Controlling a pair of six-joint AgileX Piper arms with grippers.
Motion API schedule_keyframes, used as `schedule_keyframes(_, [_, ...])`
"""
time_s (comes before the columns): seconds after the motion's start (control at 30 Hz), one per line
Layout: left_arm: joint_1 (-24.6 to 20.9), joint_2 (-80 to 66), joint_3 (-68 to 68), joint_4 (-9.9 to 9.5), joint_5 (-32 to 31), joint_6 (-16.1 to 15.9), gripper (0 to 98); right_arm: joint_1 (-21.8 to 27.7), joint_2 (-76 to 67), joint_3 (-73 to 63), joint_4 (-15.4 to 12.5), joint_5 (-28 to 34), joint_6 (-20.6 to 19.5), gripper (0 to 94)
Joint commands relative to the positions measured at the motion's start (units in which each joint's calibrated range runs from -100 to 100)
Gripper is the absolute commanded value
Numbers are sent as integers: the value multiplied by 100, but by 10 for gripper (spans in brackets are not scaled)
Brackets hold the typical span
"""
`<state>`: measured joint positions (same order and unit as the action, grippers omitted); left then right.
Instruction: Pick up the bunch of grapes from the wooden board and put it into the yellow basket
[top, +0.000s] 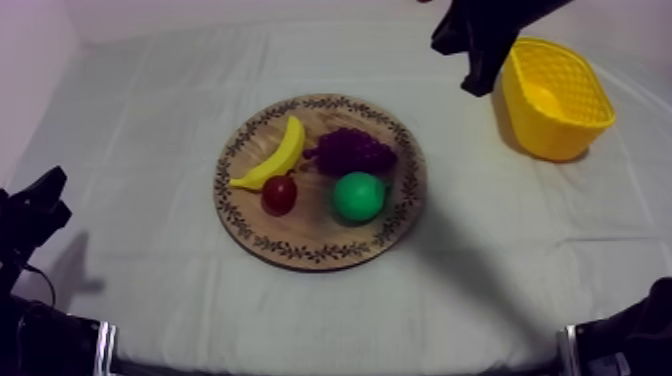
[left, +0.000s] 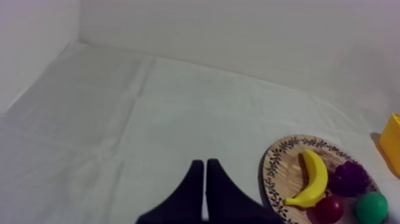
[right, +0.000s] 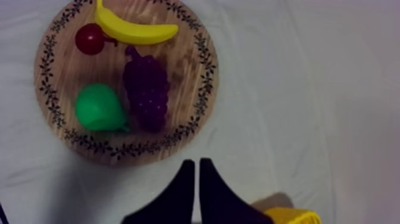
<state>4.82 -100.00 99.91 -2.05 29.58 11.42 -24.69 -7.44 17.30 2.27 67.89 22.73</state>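
My right tool (right: 196, 162) hangs above the desk (top: 150, 120), just beside the yellow basket (top: 556, 100) on the side that faces the wooden board (top: 300, 252). Its two fingers are pressed together into a narrow wedge with nothing between them. The bunch of grapes (right: 146, 89) lies on the board, in the part nearest the basket. The banana (top: 280, 155) is just beside it and the green pear (top: 358, 196) is close against it. The small red fruit (top: 279, 194) sits by the banana's end, next to the pear. The basket stands on the desk at my right, apart from the board. My left tool (left: 205, 162) sits low at my left, well apart from the board, its fingers likewise pressed together and pinching nothing.
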Motion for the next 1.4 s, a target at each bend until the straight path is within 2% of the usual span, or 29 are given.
schedule_keyframes(0.0, [0,0,-2,-2,0,-2,1,-25,240,-181,24,134,2,7])
schedule_keyframes(0.6, [0,0,-2,-2,0,-2,1,-355,1784,-1401,150,1015,112,7])
schedule_keyframes(0.73, [0,0,-2,-2,0,-2,1,-365,1989,-1639,148,1204,122,36])
schedule_keyframes(0.87, [0,0,-2,-2,0,-2,1,-366,2126,-1847,141,1366,144,129])
schedule_keyframes(1.07, [0,0,-2,-2,0,-2,1,-377,2286,-2033,123,1480,201,407])
schedule_keyframes(1.2, [0,0,-2,-2,0,-2,1,-378,2401,-2127,90,1503,252,543])
schedule_keyframes(1.37, [0,0,-2,-2,0,-2,1,-379,2554,-2239,51,1484,299,617])
